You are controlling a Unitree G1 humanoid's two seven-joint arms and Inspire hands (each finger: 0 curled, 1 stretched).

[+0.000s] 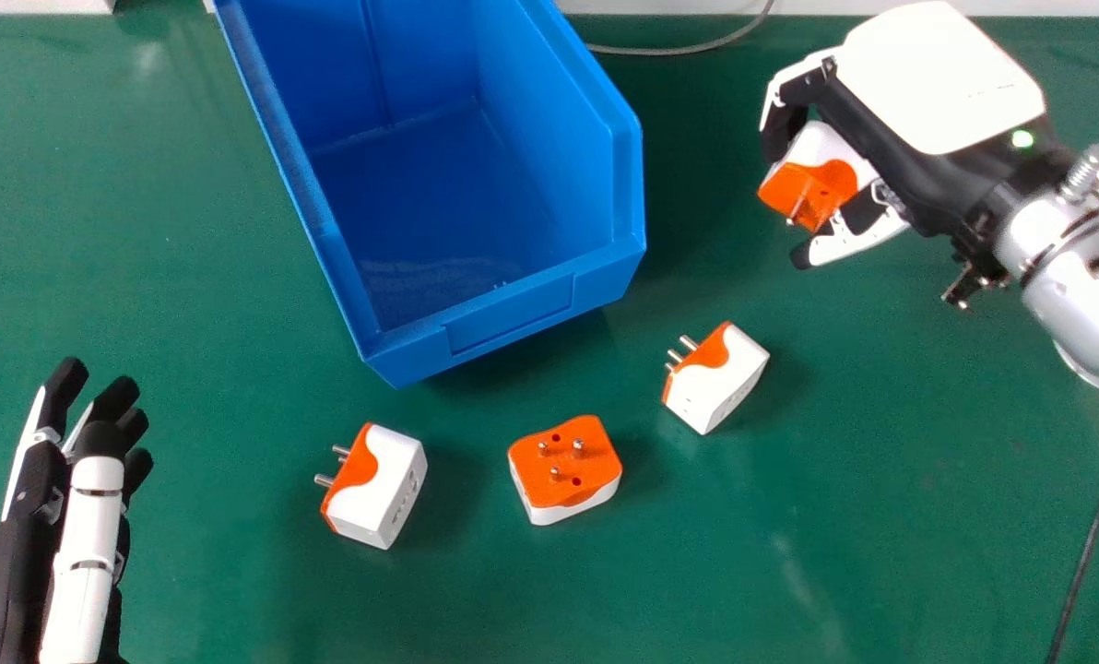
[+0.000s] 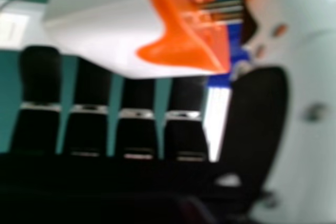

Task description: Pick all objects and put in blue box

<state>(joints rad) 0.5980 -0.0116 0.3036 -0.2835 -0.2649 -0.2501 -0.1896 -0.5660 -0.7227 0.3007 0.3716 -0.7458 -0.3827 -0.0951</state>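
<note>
pinched a boxy white-and-orange plastic plug adapter (image 1: 812,184) between curled fingers and thumb of the black-and-white right hand (image 1: 937,83), held to the right of the deep, open-topped blue plastic box (image 1: 513,318) in the head view. hid part of that adapter's white body behind fingers and thumb, and left the pins on its orange face hard to count. showed its metal pins in the right hand view too, but cut off part of its body at the picture's edge.

had three more on the dark green table (image 1: 236,599), outside the box: a left-hand white-and-orange adapter (image 1: 384,489), pins pointing left; a middle orange-and-white adapter (image 1: 563,470), pins up; and a right-hand white-and-orange adapter (image 1: 720,378) near the box's front corner, pins aimed up and left. hid their undersides against the table.

cut off the box's far end at the top edge. stretched the fingers of the black-and-white left hand (image 1: 88,516) out nearly straight at the lower left, partly overlapping. ran a thin grey cable (image 1: 688,49) out of sight behind the box. could not tell cord from seam in a thin dark line (image 1: 1098,535) at the lower right
</note>
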